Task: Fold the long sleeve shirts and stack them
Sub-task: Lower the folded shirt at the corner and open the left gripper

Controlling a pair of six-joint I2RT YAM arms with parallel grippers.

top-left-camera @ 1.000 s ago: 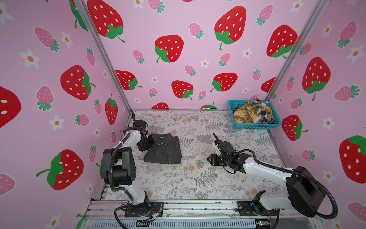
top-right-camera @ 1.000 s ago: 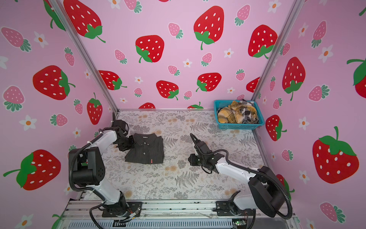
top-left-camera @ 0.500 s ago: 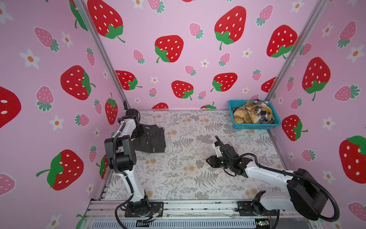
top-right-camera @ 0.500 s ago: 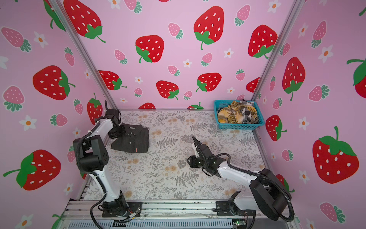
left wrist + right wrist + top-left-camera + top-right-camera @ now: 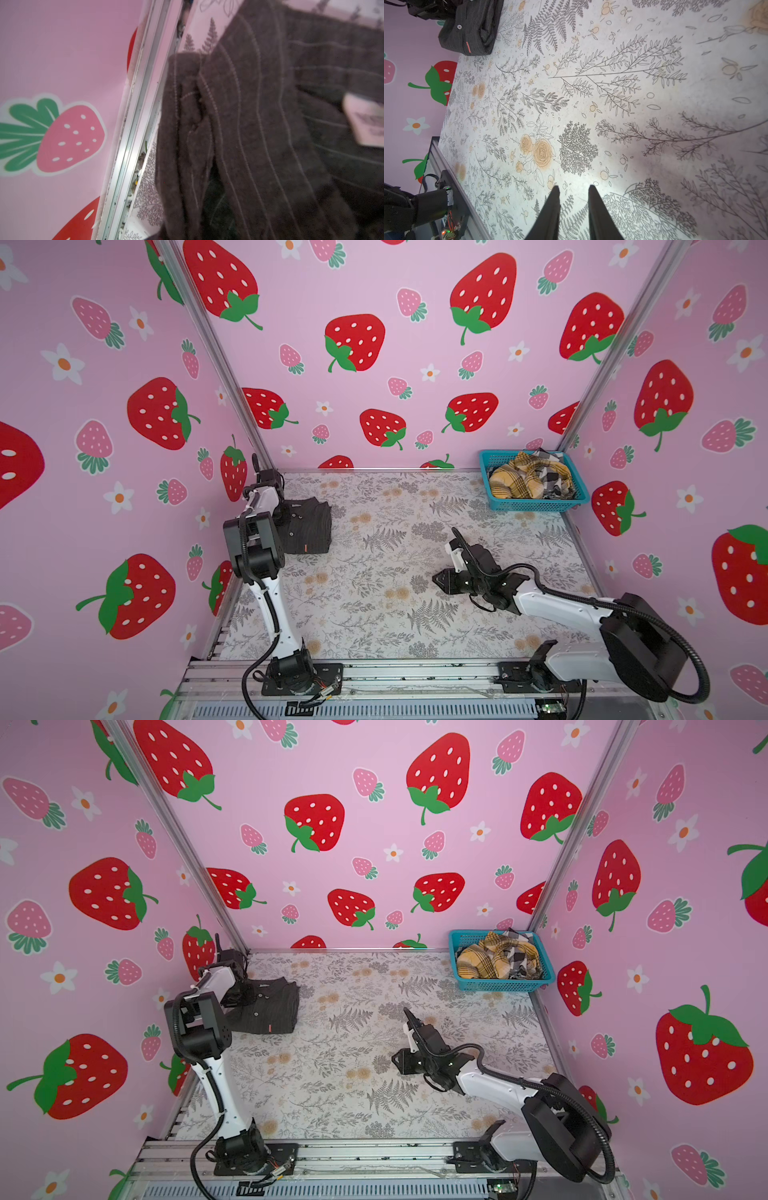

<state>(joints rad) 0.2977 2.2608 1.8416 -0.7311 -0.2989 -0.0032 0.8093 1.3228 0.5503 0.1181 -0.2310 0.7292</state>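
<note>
Against the left wall (image 5: 124,448), the left gripper (image 5: 239,992) sits at the edge of the folded dark shirt (image 5: 309,526), its jaw gap impossible to tell. Over the table (image 5: 395,572), the right gripper (image 5: 573,188) shows a narrow gap holding nothing. Plaid shirts (image 5: 523,479) lie bundled in the far-right basket (image 5: 536,504).

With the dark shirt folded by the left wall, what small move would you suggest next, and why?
Probably swing the right claw toward the teal basket. Its jaws stand open on nothing over bare table, the pinstripe shirt already lies folded, and the yellow plaid shirt waits crumpled in the basket.
</note>
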